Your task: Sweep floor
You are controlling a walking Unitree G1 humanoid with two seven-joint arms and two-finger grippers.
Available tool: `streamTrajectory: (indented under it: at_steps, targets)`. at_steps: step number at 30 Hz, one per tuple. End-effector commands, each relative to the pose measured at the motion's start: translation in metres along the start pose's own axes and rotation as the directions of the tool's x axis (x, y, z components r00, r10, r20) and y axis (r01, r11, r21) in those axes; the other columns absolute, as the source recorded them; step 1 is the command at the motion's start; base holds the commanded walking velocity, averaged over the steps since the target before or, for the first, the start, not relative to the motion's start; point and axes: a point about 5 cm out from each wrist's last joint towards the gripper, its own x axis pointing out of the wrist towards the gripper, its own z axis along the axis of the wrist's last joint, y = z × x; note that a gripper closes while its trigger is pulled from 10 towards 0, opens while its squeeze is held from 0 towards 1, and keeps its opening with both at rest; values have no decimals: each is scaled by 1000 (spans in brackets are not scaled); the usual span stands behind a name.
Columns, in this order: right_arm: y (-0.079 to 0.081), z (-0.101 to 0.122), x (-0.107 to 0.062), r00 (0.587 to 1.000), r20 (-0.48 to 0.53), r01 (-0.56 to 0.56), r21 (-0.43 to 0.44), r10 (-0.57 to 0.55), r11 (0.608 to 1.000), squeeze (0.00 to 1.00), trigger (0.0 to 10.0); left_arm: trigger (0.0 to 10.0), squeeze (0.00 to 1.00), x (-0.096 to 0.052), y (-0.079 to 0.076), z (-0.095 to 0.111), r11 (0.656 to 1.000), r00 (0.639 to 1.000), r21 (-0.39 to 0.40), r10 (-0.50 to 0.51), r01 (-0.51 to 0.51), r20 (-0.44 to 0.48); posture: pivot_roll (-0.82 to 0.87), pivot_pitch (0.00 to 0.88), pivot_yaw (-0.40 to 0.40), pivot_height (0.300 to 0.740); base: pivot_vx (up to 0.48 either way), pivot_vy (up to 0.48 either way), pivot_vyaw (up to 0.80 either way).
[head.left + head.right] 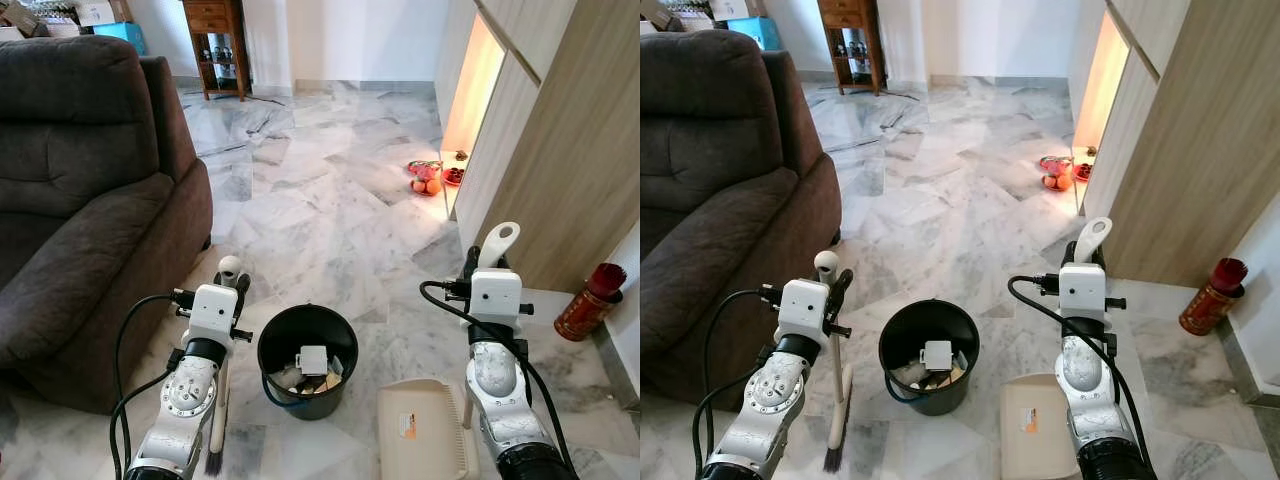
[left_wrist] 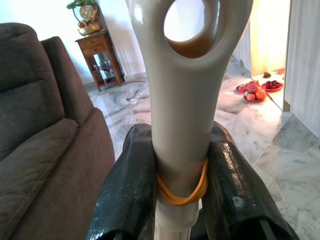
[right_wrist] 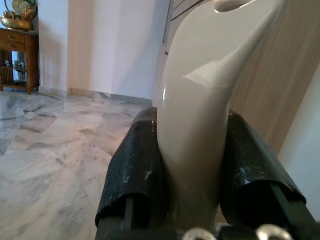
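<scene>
Left eye view showed, nearest the robot, the two silver arms reaching out over a grey-veined white marble floor. The left gripper had its black fingers clenched on the pale handle of a small broom, which stood nearly upright with its dark bristles touching the floor beside the arm; an orange rubber band circled the handle between the fingers. The right gripper was clamped in the same way on the cream handle of a dustpan, whose flat tray lay on the floor just beside the right arm. Between the two arms stood a black bucket holding a small white box and scraps of rubbish. To the robot's left a dark brown sofa stood with its arm close to the left gripper. To the right ran a wood-grain cabinet, with a red cylinder standing upright at its foot by the wall. Farther along, a lit recess in the cabinet glowed warm over a red plate of fruit set on the floor. At the far wall stood a dark wooden side table, with grey skirting running along the base of the white wall.
</scene>
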Motion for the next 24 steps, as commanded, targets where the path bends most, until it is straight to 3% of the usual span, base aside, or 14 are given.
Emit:
streamTrajectory:
  at_steps: [1, 24]
  targets:
    - [0, 13, 8, 998, 68, -2, 23, 1, 1000, 0, 10000, 10000, 0, 6, 2, 12, 1000, 998, 16, 8, -9, 65, 93, 0, 23, 740, -289, 0, 0]
    - [4, 13, 7, 996, 82, -39, 17, 38, 999, 0, 10000, 10000, 0, 7, 0, 10, 1000, 998, 15, -2, 1, 59, 86, 0, 22, 740, -287, 0, 0]
